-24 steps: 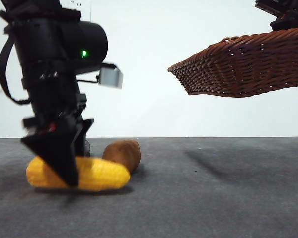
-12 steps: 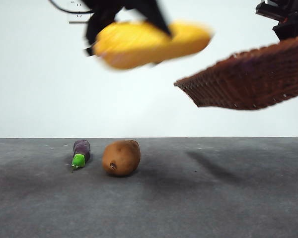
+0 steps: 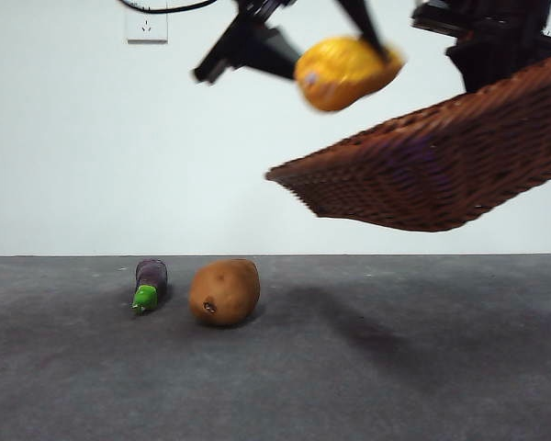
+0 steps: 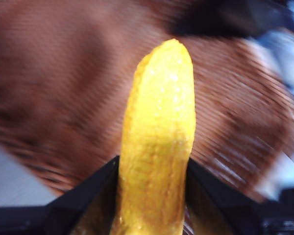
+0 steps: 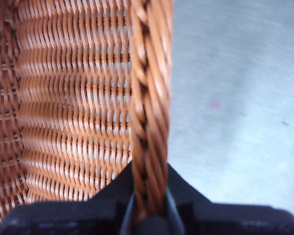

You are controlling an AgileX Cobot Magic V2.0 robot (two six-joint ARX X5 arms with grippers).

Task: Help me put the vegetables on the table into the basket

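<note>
Left gripper (image 3: 303, 41), high above the table (image 3: 395, 386), has its 2 black jaws clamped on the yellow corn cob (image 3: 344, 72), which hangs over the wicker basket (image 3: 441, 175); motion blur makes its exact height over the weave hard to judge. Right gripper (image 5: 149, 205) pinches the basket's braided rim (image 5: 149, 98), holding the basket tilted in the air. On the table lie the brown potato (image 3: 225, 291) and, just beside it, the small purple eggplant (image 3: 150, 283).

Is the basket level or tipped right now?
Tipped. The basket hangs in the air, its rim clamped by the right gripper, the far end sloping down beneath the corn.
</note>
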